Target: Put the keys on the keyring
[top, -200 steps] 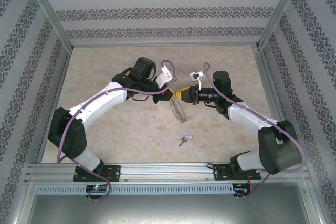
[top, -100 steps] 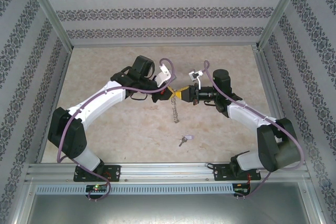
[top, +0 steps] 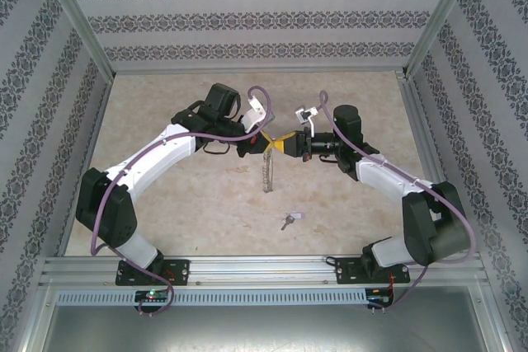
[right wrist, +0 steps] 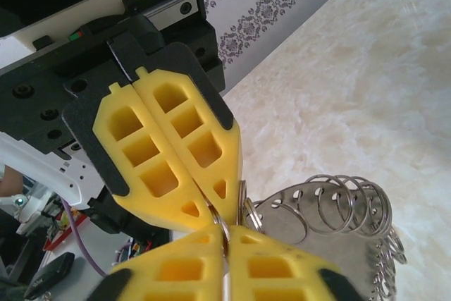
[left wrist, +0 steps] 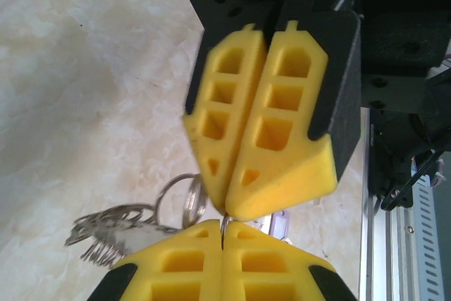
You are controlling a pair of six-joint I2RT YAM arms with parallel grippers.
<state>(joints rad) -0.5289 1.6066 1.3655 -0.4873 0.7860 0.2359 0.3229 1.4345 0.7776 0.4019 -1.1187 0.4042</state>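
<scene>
The keyring (top: 266,172) is held above the table (top: 206,212) between the two grippers, which meet tip to tip. In the left wrist view the left gripper (left wrist: 223,234) is seen with its fingers pressed together on the thin wire of the hoop, and the right gripper (left wrist: 227,206) is closed on the same wire just beside it. The hoop is seen edge-on from above, hanging down toward the arm bases. The key (top: 288,221) is left lying flat on the table, below and nearer the bases than the hoop's lower end and apart from it, slightly to the right arm's side. Its long axis is slanted, with the pale tag at the far right end. It is judged that the left gripper is the one to be freed for it, while the hoop is kept by the right gripper. Against the earlier frames, the hoop is turned from a tilted oval to a thin line, the meeting point is shifted slightly left and away, and the key is unmoved.
</scene>
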